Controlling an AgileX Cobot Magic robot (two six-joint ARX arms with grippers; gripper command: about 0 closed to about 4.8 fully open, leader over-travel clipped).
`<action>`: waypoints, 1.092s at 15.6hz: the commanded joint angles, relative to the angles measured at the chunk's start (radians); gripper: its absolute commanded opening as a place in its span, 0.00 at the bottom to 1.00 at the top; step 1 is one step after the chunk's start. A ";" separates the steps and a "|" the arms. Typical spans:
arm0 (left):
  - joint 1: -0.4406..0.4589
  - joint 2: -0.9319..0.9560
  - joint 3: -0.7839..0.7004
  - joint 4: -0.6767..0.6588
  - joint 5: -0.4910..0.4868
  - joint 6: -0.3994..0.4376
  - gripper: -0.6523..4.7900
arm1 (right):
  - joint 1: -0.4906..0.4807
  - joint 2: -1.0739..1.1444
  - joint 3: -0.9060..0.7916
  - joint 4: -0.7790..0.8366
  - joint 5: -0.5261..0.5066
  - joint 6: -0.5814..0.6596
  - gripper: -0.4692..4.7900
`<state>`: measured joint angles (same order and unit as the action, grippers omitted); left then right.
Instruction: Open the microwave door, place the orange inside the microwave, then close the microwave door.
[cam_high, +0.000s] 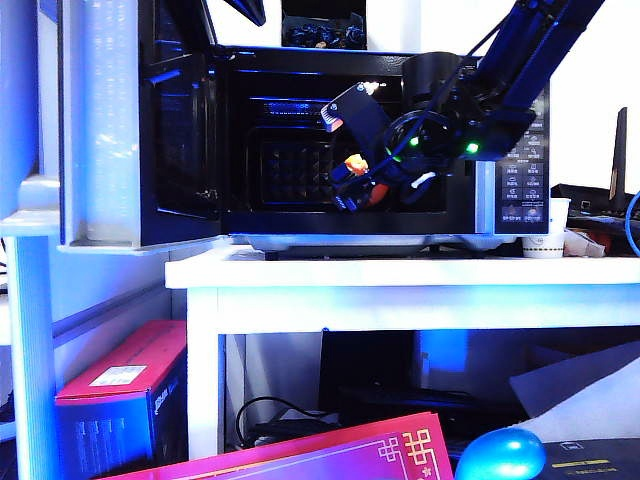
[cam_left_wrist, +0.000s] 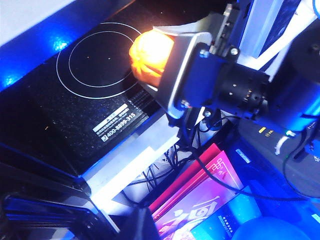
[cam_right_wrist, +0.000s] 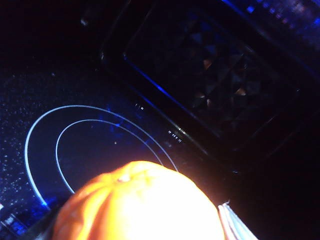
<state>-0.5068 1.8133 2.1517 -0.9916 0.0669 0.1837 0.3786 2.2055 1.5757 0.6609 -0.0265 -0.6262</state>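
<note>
**A:** Inside the microwave, just past the open front, the right gripper is seen with the orange clamped between its fingers. The jaws are spread wide, but only as wide as the fruit, which fills the gap completely. How should the setting-down be handled?

**B:** The fruit is best lowered until it is borne by the cavity floor before the fingers are parted. In the left wrist view the orange is seen over the edge of the white rings printed on that floor, apparently not yet resting on it, though contact cannot be judged for certain.

**A:** And the placement itself?

**B:** The middle of the rings is preferred, so that nothing is left near the front lip, where the fruit could be caught by the microwave door, which is swung fully open at the left. A round fruit is likely to roll, so a slow, level release is advised, followed by a straight withdrawal.

**A:** What about the left gripper?

**B:** It is shown at the top edge of the exterior view; it is empty, but whether it is open or closed cannot be told.
</note>
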 joint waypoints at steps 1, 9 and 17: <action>-0.001 -0.004 0.002 0.014 0.000 0.000 0.11 | 0.001 0.039 0.111 0.000 0.002 0.009 0.35; -0.001 -0.004 0.002 0.013 0.000 0.000 0.11 | 0.001 0.212 0.412 -0.109 -0.017 0.024 0.35; -0.001 -0.004 0.002 0.013 0.000 0.000 0.11 | 0.001 0.367 0.643 -0.171 -0.024 0.073 0.35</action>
<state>-0.5068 1.8133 2.1521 -0.9859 0.0673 0.1837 0.3786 2.5675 2.1929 0.4877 -0.0486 -0.5785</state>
